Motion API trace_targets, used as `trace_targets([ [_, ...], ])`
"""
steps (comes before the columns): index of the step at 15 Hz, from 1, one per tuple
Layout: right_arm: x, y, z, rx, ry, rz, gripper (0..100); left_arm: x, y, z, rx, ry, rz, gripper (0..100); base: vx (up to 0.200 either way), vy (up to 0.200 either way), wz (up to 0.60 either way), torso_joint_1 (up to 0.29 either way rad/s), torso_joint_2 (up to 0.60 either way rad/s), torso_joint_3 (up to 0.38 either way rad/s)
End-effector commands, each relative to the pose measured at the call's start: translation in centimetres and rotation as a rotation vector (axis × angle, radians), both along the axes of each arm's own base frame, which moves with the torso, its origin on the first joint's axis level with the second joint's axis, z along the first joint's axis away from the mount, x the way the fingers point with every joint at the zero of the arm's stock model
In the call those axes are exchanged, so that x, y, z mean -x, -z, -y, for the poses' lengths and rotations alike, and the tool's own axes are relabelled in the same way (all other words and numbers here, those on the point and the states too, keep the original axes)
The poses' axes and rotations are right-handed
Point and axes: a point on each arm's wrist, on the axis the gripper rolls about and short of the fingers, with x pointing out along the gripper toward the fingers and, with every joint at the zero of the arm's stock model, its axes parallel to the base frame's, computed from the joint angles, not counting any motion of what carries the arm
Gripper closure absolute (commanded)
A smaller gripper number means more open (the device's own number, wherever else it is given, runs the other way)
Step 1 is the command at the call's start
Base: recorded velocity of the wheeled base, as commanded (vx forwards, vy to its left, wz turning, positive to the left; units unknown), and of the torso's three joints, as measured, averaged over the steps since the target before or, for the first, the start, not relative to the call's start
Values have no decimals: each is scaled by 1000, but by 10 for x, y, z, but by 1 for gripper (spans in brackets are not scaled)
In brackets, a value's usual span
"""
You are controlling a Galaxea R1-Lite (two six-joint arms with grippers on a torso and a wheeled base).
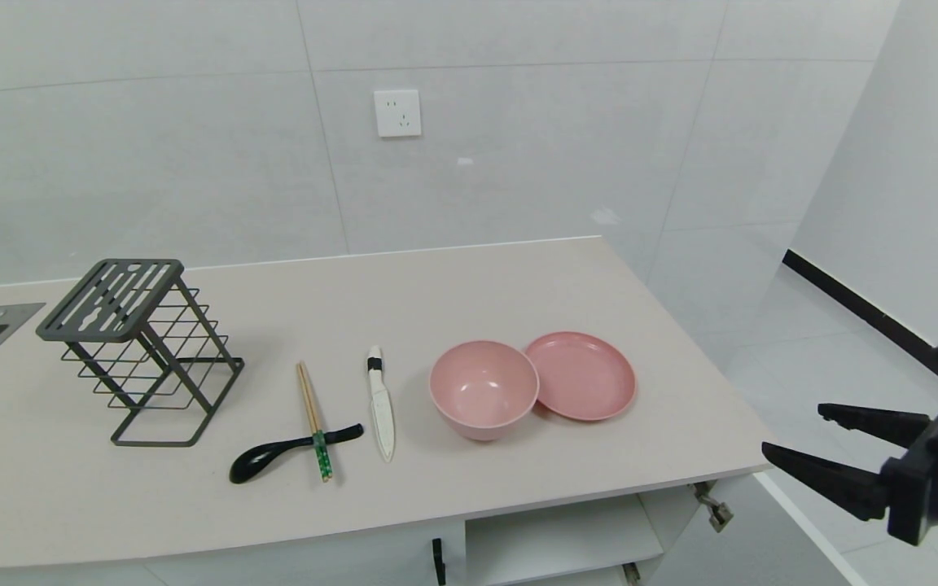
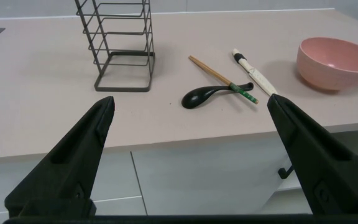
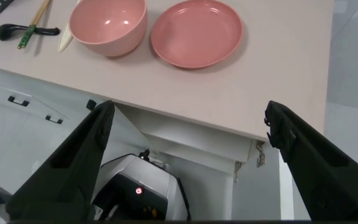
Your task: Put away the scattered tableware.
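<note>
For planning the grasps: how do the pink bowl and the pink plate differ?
The pink bowl is deep with tall walls; the pink plate is shallow, nearly flat. The bowl lies beside the knife, the plate nearer the right end of the countertop. Both are pink, empty and upright.

**Right gripper open off the counter's edge, pink dishes ahead**

The right gripper (image 3: 189,107) hangs beyond the front edge of the pale counter (image 3: 278,87), its two dark fingers (image 3: 73,162) spread wide apart. On the counter a pink bowl (image 3: 107,25) stands upright just beside a shallow pink plate (image 3: 196,32); whether their rims touch is unclear. Past the bowl lie a pale knife (image 3: 65,40) tip, a pair of chopsticks (image 3: 33,25) and a black spoon (image 3: 23,30), the chopsticks crossing the spoon's handle. Under the counter, white cabinet fronts (image 3: 36,124) carry small dark handles (image 3: 17,101).
</note>
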Motion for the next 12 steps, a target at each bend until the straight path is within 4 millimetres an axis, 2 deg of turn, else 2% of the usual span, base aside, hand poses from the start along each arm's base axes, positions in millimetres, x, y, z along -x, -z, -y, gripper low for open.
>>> trace_targets([
  [1,-20,16,-11,23,-24,-62,0,0,0,0,1,-1,-1,0,0,0,0,0,0,0],
  [8,-42,41,-21,54,-23,-135,0,0,0,0,1,0,-1,0,0,0,0,0,0,0],
  [12,-62,58,-28,92,28,-132,0,0,0,0,1,0,-1,0,0,0,0,0,0,0],
])
